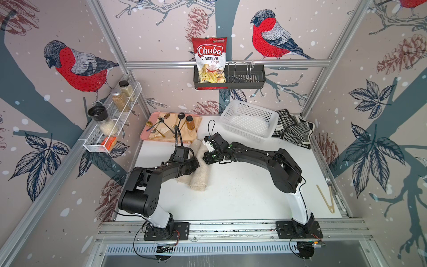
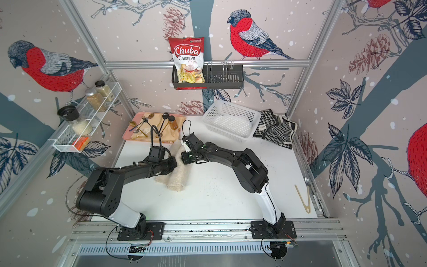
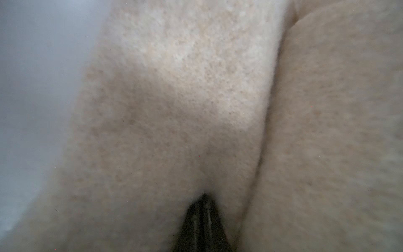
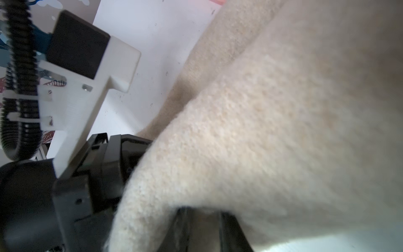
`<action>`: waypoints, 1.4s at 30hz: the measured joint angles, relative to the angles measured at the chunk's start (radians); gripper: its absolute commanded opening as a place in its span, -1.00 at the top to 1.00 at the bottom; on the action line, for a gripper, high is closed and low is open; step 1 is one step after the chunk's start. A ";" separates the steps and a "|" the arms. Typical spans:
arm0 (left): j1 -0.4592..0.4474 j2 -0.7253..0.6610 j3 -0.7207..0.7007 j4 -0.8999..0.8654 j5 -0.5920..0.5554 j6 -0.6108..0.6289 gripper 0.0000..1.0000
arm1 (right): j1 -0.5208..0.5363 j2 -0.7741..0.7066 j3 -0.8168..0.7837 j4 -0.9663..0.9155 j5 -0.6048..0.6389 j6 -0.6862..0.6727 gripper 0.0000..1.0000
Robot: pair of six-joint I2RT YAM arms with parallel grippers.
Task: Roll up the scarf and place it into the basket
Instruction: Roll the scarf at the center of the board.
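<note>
Jaws on your left gripper (image 1: 196, 163) (image 2: 173, 164) are pressed together on the cream scarf (image 1: 198, 182) (image 2: 176, 182), while your right gripper (image 1: 206, 158) (image 2: 184, 158) stands narrowly parted with a fold of the same cloth pinched between its fingers. In both top views your two arms meet nose to nose over the middle of the white table (image 1: 242, 198). The scarf lies beneath them as a loose, partly rolled bundle running from beside the pink tray (image 1: 146, 128) toward the front edge. The basket (image 1: 251, 110) (image 2: 231, 110) sits at the back of the table, well apart from the scarf, between that tray and a heap of black-and-white patterned cloths (image 1: 293, 131). From your left wrist, the left gripper (image 3: 204, 209) shows as black fingertips (image 3: 194, 220) closed to a point and buried in fuzzy scarf (image 3: 174, 87), which fills nearly the whole frame. From your right wrist, the right gripper (image 4: 204, 229) shows two dark fingers (image 4: 182, 231) straddling a pinch of scarf (image 4: 261, 131), with the left arm's white camera bracket (image 4: 87, 87) close alongside.
</note>
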 measured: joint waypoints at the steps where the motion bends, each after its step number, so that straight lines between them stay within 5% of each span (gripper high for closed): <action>1: 0.000 0.001 0.000 0.002 0.002 -0.001 0.79 | 0.001 0.012 0.011 0.000 -0.005 -0.001 0.48; 16: 0.025 -0.201 0.126 -0.340 -0.103 -0.003 0.78 | -0.023 0.098 -0.019 0.101 -0.100 -0.002 0.48; 23: 0.024 -0.217 0.135 -0.312 0.048 0.011 0.77 | -0.023 0.089 -0.029 0.105 -0.097 -0.005 0.48; 32: 0.024 -0.046 0.179 -0.196 0.121 0.004 0.83 | -0.020 0.034 -0.089 0.104 -0.070 -0.005 0.42; 34: 0.024 -0.006 0.185 -0.187 0.117 0.002 0.83 | -0.021 -0.003 -0.127 0.099 -0.058 -0.005 0.34; 39: 0.036 0.023 0.175 -0.180 0.071 -0.019 0.83 | -0.039 -0.114 -0.245 0.092 -0.037 0.003 -0.35; 42: 0.049 0.016 0.154 -0.174 0.040 -0.024 0.83 | -0.059 -0.136 -0.291 0.095 -0.037 0.024 -0.44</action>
